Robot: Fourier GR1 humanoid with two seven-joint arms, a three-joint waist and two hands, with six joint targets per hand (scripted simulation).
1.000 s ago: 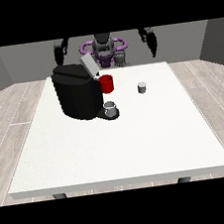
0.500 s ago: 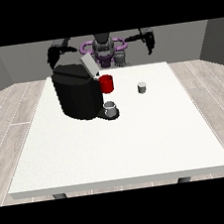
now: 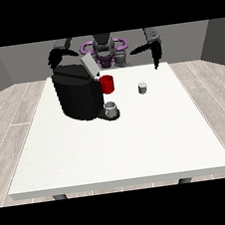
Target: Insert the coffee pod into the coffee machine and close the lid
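Hand at the view's right (image 3: 156, 58), finger state impossible to tell, hangs at one o'clock of the coffee pod (image 3: 142, 88), which a careless descent may topple.

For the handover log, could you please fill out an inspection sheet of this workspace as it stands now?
Surface: large white table, bare across its near half.
Job's things: black coffee machine with a red pod holder, at the view's left with its grey lid raised; small grey coffee pod standing apart to its right, untouched.
Clutter: small grey cup on the machine's base.
Hands: hand at the view's right hangs above the table's far edge; hand at the view's left is behind the machine; neither holds anything.
Cables: nothing seen.
Surroundings: wooden floor, grey walls.
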